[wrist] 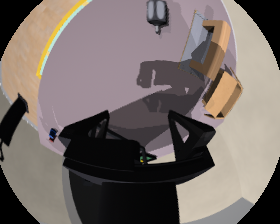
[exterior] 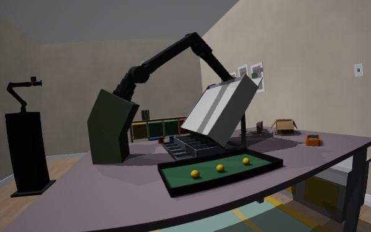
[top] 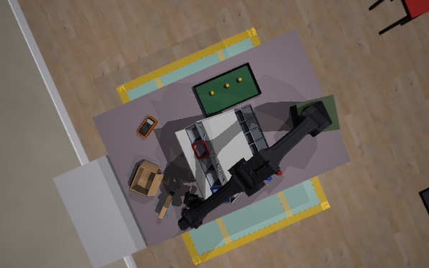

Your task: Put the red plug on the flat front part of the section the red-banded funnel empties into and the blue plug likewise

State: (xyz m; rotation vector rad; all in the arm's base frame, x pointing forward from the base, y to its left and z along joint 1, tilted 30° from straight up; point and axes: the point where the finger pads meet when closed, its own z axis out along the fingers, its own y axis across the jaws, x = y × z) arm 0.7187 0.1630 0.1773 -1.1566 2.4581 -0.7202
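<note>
My gripper (wrist: pixel 138 113) is open and empty, above the table beyond the funnels' blue-banded end. The red plug (top: pixel 280 173) (exterior: pixel 161 140) and blue plug (top: pixel 270 179) (exterior: pixel 171 138) stand close together on the table, beside the sectioned front. Three yellow marbles (top: pixel 211 93) (top: pixel 227 86) (top: pixel 239 79) lie apart in the green tray (top: pixel 225 101) (exterior: pixel 275 161). A red band (top: pixel 195 150) (exterior: pixel 231 78) rims one funnel; a blue band (top: pixel 215 189) (exterior: pixel 212 85) rims another, partly under the arm. The white cover (top: pixel 219 126) (exterior: pixel 208 107) hides the pipes. The arm hides some front sections.
An orange multimeter (top: pixel 146 126) (exterior: pixel 313 141) and an open cardboard box (top: pixel 145 180) (exterior: pixel 285 127) (wrist: pixel 222 95) stand on the table. A brown piece (top: pixel 166 205) lies near the box. A dark grey object (wrist: pixel 157 12) shows in the wrist view. My arm spans over the cover's blue-banded end.
</note>
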